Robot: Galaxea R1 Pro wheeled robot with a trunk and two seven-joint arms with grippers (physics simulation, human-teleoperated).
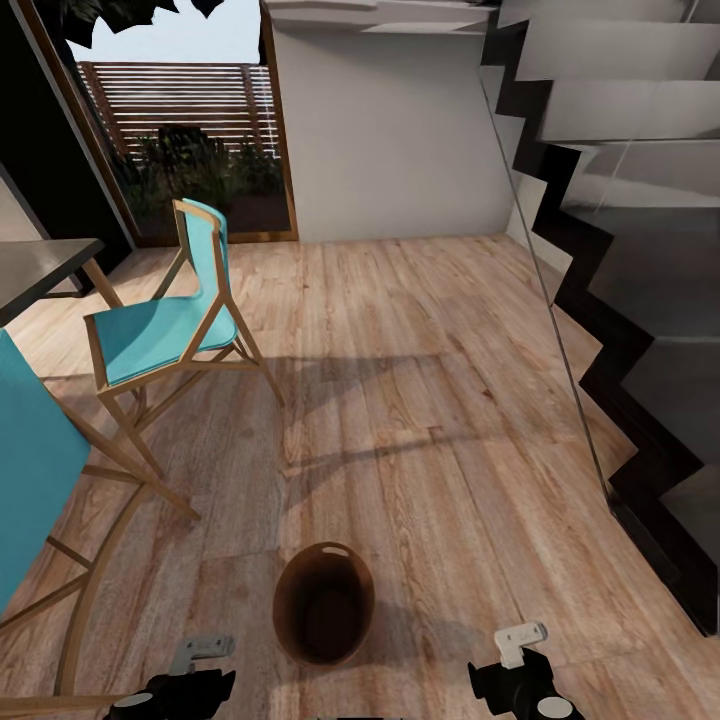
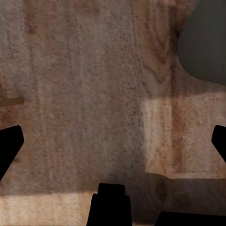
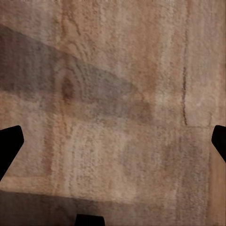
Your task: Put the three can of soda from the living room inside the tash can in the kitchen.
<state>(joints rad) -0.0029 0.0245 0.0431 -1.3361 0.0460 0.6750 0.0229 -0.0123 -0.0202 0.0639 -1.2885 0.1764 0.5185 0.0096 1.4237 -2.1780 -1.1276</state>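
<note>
On the wood floor (image 1: 420, 420), the tash can (image 1: 323, 603) stands between both wide-open, empty pincers.

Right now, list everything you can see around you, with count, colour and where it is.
Trash can: one, brown with a dark inside, on the floor between the two arms.
Chairs: two, teal seats on wooden frames, at the left; the nearer one is cut off by the edge.
Table: one, dark top, far left.
Staircase: one, black, along the right.
Glass door: wood-framed, at the back.
Floor: light wood.
Left gripper: open, empty, over the floor.
Right gripper: open, empty, over the floor.
</note>
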